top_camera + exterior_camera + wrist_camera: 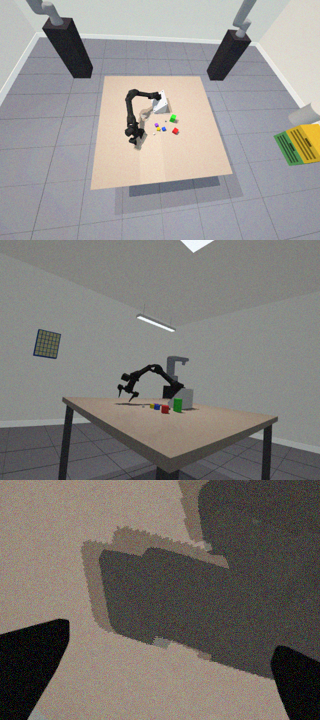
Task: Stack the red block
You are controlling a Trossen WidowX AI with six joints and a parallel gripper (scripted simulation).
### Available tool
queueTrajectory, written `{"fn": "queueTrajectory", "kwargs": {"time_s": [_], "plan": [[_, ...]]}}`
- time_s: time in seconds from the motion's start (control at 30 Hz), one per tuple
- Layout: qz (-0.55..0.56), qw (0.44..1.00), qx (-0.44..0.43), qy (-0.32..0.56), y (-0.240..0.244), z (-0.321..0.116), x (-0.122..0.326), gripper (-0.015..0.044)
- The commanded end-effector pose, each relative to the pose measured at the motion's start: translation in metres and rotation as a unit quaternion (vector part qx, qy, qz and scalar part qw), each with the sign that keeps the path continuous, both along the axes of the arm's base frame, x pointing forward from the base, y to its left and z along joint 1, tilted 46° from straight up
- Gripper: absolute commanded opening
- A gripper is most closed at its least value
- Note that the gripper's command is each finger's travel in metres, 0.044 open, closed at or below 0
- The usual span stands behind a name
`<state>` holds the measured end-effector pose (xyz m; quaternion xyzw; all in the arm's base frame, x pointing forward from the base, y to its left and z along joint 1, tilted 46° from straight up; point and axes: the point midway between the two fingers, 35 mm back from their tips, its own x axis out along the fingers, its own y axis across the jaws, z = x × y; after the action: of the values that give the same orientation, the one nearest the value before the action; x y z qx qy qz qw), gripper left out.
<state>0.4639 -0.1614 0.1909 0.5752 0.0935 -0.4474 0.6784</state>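
In the top view, you see the gripper [135, 138] left of centre on the table [180, 160], pointed down at bare wood, with the black arm [129, 111] running up the frame from it and bending right to the white base [160, 104]. The red block [175, 130] sits right of centre, well apart from the gripper, and the green tower [173, 118] stands just above it in the frame, near the base's lower right corner. Between the gripper and the red block you find a purple block [156, 125], a yellow block [158, 128] and a blue block [163, 128] clustered close together. In the exterior view, your gripper [127, 395] hangs just over the table [206, 431] at centre left, fingers spread wide with nothing between them, tips aimed down. The red block [165, 409] rests on the wood right of centre, just left of the upright green tower [177, 405], with a small gap between the two. In the wrist view, you see only tan table [87, 514] crossed by dark shadow, with the two fingertips at the lower left and lower right corners, far apart and empty; no block shows here.
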Motion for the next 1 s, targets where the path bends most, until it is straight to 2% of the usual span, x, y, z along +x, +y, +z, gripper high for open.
{"fn": "queueTrajectory", "kwargs": {"time_s": [0.0,0.47,0.97], "plan": [[0.042,0.996,-0.004,0.079,0.046,-0.038,0.011,0.0440],[0.181,0.933,-0.072,0.302,0.192,-0.137,-0.003,0.0440],[0.296,0.788,-0.230,0.489,0.316,-0.215,-0.076,0.0440]]}}
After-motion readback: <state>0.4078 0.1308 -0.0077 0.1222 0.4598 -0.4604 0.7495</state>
